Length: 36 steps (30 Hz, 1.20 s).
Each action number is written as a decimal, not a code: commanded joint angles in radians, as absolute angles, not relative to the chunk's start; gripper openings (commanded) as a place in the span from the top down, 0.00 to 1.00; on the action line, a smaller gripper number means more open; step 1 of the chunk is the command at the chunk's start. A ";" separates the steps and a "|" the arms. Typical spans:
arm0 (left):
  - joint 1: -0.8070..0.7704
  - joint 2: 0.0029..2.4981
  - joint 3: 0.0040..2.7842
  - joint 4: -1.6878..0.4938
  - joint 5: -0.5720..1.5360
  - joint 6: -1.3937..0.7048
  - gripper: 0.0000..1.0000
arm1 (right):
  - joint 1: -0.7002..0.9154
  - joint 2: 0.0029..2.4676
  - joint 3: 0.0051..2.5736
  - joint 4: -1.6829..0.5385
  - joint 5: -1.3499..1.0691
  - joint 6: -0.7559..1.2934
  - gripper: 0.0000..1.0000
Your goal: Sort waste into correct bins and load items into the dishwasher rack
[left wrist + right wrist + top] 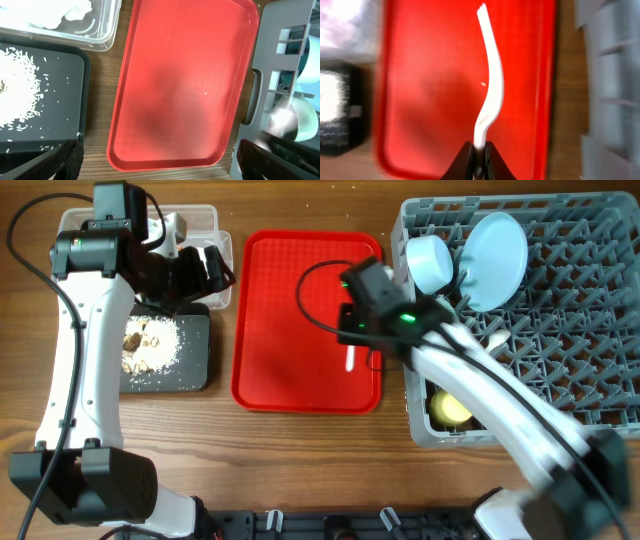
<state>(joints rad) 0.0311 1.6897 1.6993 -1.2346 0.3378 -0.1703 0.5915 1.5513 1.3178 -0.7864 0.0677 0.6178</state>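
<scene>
The right gripper (479, 155) is pinching the handle end of a white plastic fork (492, 80), its fingers pressed tight on either side of the shaft. The fork points away from the wrist over the red tray (430, 100), its tines towards the tray's near edge; whether the tip touches the tray cannot be told. From overhead the fork lies over the right part of the tray, near the edge that faces the grey rack (590, 380).

In the rack stand a light blue plate (497, 245), tilted on edge, with a light blue bowl (432, 262) just beside it, and a yellow cup (452, 408) sits in the corner nearest the robot.

The left gripper (160, 161) hangs with its fingers spread wide and nothing between them — from overhead it appears over the right edge of the clear tub. The black tray holds crumbly food scraps (140, 340) and scattered pale grains. Behind it the clear tub (100, 42) holds a crumpled white napkin (70, 12).
</scene>
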 commanded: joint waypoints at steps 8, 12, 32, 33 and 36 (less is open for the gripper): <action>0.030 1.689 1.707 -1.235 0.339 -0.169 0.00 | 0.252 1.186 1.311 -1.193 0.426 0.878 0.96; 0.030 1.689 1.707 -1.235 0.339 -0.169 0.00 | 0.082 1.234 1.180 -1.091 0.411 0.941 0.96; 0.030 1.689 1.707 -1.235 0.339 -0.169 0.00 | 0.046 1.000 1.272 -1.056 -0.092 0.227 0.03; 0.030 1.689 1.707 -1.235 0.339 -0.169 0.00 | 0.046 0.935 1.277 -1.094 -0.155 0.157 0.00; 0.030 1.689 1.707 -1.235 0.339 -0.169 0.00 | 0.046 0.786 1.277 -1.180 -0.220 0.189 0.00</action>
<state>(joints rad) 0.0311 1.6897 1.6993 -1.2346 0.3374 -0.1703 0.0448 0.8722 1.2602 -1.1393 -0.0841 0.2657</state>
